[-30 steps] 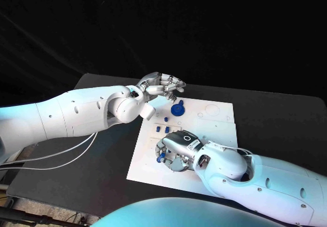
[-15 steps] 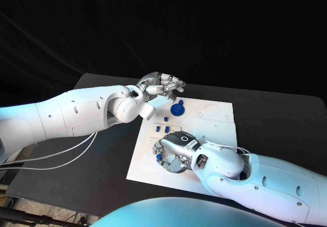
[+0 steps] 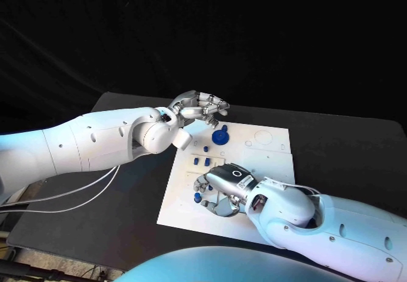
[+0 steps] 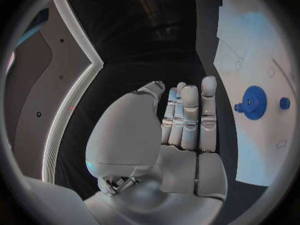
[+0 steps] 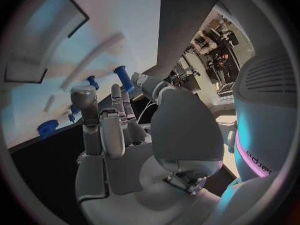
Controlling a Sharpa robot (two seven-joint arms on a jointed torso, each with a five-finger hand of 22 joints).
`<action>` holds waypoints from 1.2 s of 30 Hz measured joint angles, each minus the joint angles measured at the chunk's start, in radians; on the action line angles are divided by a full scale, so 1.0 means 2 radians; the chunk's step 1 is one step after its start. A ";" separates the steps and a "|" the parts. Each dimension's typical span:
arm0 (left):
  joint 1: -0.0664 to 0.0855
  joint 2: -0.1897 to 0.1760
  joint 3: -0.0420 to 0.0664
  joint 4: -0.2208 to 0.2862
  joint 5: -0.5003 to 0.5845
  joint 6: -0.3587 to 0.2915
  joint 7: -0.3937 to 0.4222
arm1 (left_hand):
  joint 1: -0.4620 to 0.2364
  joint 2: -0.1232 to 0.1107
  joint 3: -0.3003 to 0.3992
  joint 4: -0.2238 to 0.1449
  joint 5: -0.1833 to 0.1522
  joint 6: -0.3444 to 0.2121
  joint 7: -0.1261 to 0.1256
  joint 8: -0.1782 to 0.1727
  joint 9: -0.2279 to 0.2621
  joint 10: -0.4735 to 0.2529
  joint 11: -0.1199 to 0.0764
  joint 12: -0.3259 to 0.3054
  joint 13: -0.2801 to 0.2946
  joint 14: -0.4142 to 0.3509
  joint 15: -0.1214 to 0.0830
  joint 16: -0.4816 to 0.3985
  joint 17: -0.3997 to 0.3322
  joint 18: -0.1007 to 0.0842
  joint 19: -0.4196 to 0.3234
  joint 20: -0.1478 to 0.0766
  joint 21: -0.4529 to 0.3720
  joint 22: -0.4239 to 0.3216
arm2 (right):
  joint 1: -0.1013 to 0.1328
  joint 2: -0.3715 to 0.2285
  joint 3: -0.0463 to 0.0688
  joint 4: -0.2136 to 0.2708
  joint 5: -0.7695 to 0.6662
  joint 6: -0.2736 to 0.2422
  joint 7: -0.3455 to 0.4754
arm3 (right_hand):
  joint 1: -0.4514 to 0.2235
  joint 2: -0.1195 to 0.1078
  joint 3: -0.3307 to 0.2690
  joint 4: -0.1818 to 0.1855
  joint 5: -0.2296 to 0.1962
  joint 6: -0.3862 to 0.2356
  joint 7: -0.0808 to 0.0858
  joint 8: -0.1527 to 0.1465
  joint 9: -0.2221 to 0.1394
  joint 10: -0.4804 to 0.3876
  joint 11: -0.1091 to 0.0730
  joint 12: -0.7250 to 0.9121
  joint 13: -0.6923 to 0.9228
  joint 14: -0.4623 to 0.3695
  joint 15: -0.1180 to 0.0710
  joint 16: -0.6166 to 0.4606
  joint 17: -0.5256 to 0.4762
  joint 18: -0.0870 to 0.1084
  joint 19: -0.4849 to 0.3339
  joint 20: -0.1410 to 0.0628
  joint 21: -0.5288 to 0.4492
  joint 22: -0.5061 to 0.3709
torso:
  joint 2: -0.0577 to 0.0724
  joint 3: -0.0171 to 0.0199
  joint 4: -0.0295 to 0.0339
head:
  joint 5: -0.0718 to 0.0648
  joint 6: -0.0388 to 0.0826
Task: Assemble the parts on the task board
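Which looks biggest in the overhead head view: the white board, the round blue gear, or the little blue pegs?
1. Task board, by far.
2. Blue gear.
3. Small blue pegs, which look about alike, so I won't rank them against each other.

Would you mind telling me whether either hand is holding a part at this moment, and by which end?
Neither: the left hand hangs with curled fingers above the far edge of the task board, and the right hand is open above small blue parts.

Table (image 3: 127,229): black, set across the middle of the head view | backdrop (image 3: 254,47): unlit black, seen from 9 to 3 o'clock | floor (image 3: 25,261): pale speckled patch seen at 7 o'clock
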 measured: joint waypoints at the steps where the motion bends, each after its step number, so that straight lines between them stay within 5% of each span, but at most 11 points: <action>1: 0.000 -0.001 0.000 0.000 0.000 0.000 0.000 | 0.000 0.000 0.000 0.000 0.000 -0.002 0.002 0.000 0.000 0.000 0.000 0.000 0.000 0.000 0.000 0.000 0.000 0.000 0.000 0.000 0.000 0.000 | 0.003 -0.008 0.001 0.006 0.001 -0.003 0.000 | 0.000 0.000 -0.003 0.000 0.002 0.000 0.000 0.000 -0.001 0.000 0.000 0.000 0.000 0.000 0.000 0.000 -0.001 0.000 0.000 0.000 0.000 0.000 | 0.000 0.0000 0.0000 | -0.001 0.001; 10: 0.000 -0.007 -0.004 0.001 0.000 0.000 0.000 | 0.000 0.000 0.000 0.000 0.000 -0.002 0.002 0.000 0.000 0.000 0.000 0.000 0.000 0.000 0.000 0.000 0.000 0.000 0.000 0.000 0.000 0.000 | 0.052 -0.111 0.008 0.042 0.095 -0.046 0.013 | 0.003 0.003 -0.010 0.006 0.010 0.012 0.000 0.000 -0.002 0.025 -0.003 0.021 0.004 -0.002 0.002 -0.005 -0.009 0.000 -0.002 0.002 -0.005 0.000 | -0.002 -0.0007 -0.0012 | -0.019 0.012; 16: 0.000 -0.010 -0.007 0.002 0.000 0.000 0.000 | 0.000 0.000 0.000 0.000 0.000 -0.002 0.002 0.000 0.000 0.000 0.000 0.000 0.000 0.000 0.000 0.000 -0.001 0.000 0.000 0.000 0.000 0.000 | 0.068 -0.175 0.009 0.051 0.195 -0.051 0.017 | -0.009 -0.002 -0.028 0.022 0.010 0.031 -0.018 0.013 0.005 0.111 -0.030 0.083 0.042 -0.002 -0.020 0.001 0.005 0.000 0.019 -0.019 0.026 0.024 | -0.004 -0.0010 -0.0025 | -0.040 0.017; 19: 0.000 -0.011 -0.008 0.002 0.000 0.000 0.000 | 0.000 0.000 0.000 0.000 0.000 -0.002 0.002 0.000 0.000 0.000 0.000 0.000 0.000 0.000 0.000 0.000 -0.001 0.000 0.000 0.000 0.000 0.000 | 0.072 -0.211 0.006 0.057 0.235 -0.046 0.014 | -0.016 -0.006 -0.061 0.037 0.020 0.033 -0.028 0.024 0.027 0.121 -0.043 0.172 0.124 -0.002 -0.030 0.021 0.021 -0.005 0.038 -0.031 0.054 0.046 | -0.006 -0.0013 -0.0033 | -0.054 0.019; 22: 0.000 -0.012 -0.008 0.003 0.000 0.000 0.000 | 0.000 0.000 0.000 0.000 0.000 -0.002 0.002 0.000 0.000 0.000 0.000 0.000 0.000 0.000 0.000 0.000 -0.001 0.000 0.000 0.000 0.000 0.000 | 0.071 -0.239 0.003 0.062 0.258 -0.039 0.005 | -0.017 -0.006 -0.094 0.066 0.029 0.030 -0.034 0.035 0.060 0.120 -0.049 0.359 0.318 -0.001 -0.032 0.046 0.023 -0.009 0.051 -0.034 0.071 0.062 | -0.007 -0.0015 -0.0042 | -0.067 0.021; 25: 0.000 -0.013 -0.009 0.004 0.000 0.000 0.000 | 0.000 0.000 0.000 0.000 0.000 -0.002 0.002 0.000 0.000 0.000 0.000 0.000 0.000 0.000 0.000 0.000 -0.001 0.000 0.000 0.000 0.000 0.000 | 0.065 -0.263 0.000 0.073 0.267 -0.033 -0.009 | -0.017 -0.006 -0.119 0.090 0.031 0.029 -0.036 0.035 0.078 0.140 -0.048 0.461 0.428 -0.001 -0.032 0.053 0.023 -0.009 0.054 -0.035 0.077 0.071 | -0.008 -0.0016 -0.0047 | -0.077 0.022; 32: 0.000 -0.016 -0.009 0.005 0.000 0.000 0.000 | 0.000 0.000 0.000 0.000 0.000 -0.002 0.002 0.000 0.001 0.000 0.000 0.000 0.000 0.000 0.000 0.000 -0.001 0.000 0.000 0.000 0.000 0.000 | 0.038 -0.289 -0.006 0.094 0.257 -0.028 -0.051 | -0.006 0.005 -0.188 0.139 0.033 0.032 -0.039 0.035 0.091 0.173 -0.049 0.553 0.529 -0.001 -0.035 0.061 0.023 -0.016 0.062 -0.037 0.090 0.084 | -0.009 -0.0016 -0.0062 | -0.090 0.018; 36: 0.000 -0.017 -0.010 0.005 0.000 0.000 0.000 | 0.000 0.000 0.000 0.000 0.000 -0.002 0.002 0.000 0.001 0.000 0.000 0.000 0.000 0.000 0.000 0.000 -0.001 0.000 0.000 0.000 0.000 0.000 | 0.025 -0.289 -0.007 0.101 0.241 -0.028 -0.071 | -0.004 0.009 -0.223 0.145 0.039 0.036 -0.040 0.033 0.095 0.182 -0.051 0.573 0.553 -0.001 -0.035 0.064 0.023 -0.016 0.066 -0.037 0.093 0.089 | -0.009 -0.0019 -0.0070 | -0.093 0.015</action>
